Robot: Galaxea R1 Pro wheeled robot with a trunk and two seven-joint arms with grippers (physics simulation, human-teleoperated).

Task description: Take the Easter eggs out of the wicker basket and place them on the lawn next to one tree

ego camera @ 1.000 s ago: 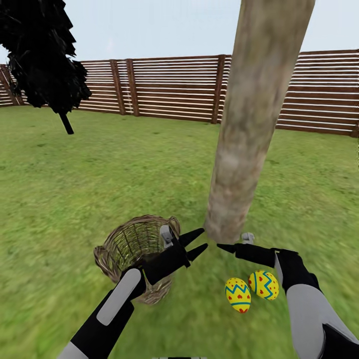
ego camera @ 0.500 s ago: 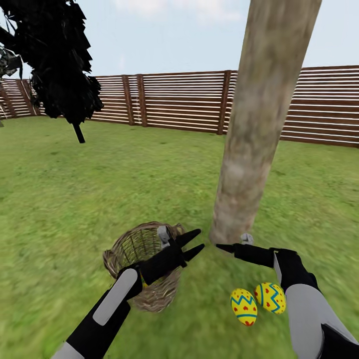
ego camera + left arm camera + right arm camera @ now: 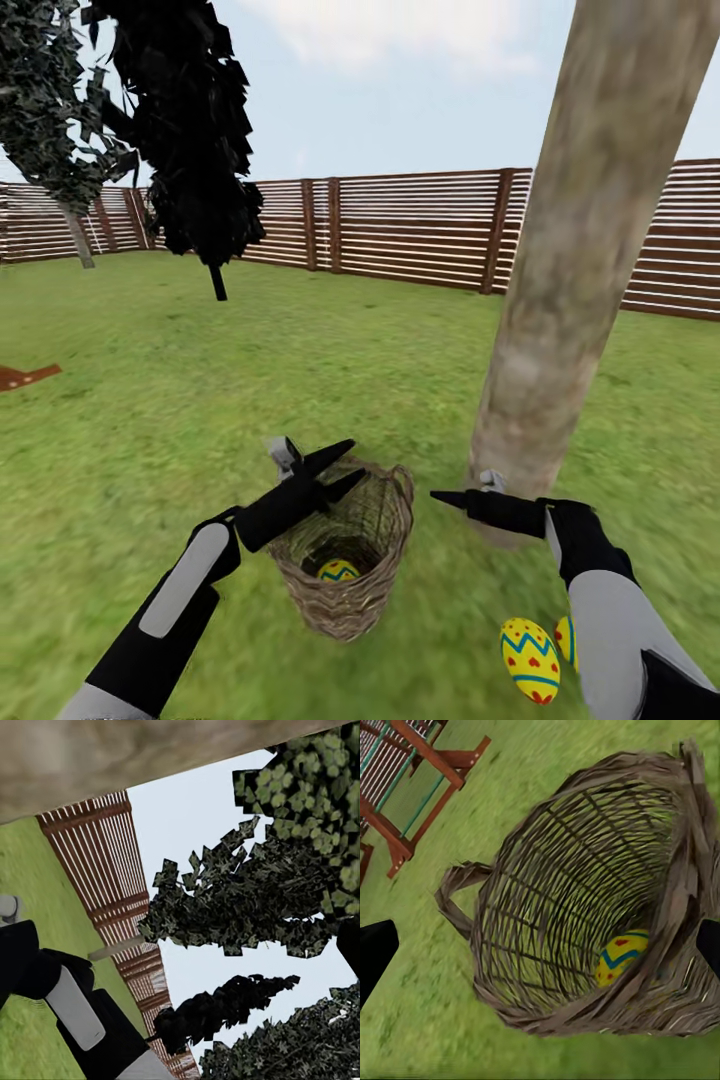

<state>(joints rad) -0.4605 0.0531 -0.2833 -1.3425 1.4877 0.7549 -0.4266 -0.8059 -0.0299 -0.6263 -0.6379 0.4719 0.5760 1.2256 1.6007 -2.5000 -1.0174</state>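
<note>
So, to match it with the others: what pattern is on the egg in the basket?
Yellow egg with blue zigzag and red marks; right wrist view.

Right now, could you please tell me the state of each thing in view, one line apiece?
wicker basket: upright on the grass, one egg inside.
egg in basket: lying at the bottom.
two eggs: out, on the lawn near the tree.
left gripper: open, above the basket.
right gripper: state unclear.

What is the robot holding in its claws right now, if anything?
Nothing. The left gripper is open and empty over the wicker basket; the right gripper looks empty beside the tree.
</note>
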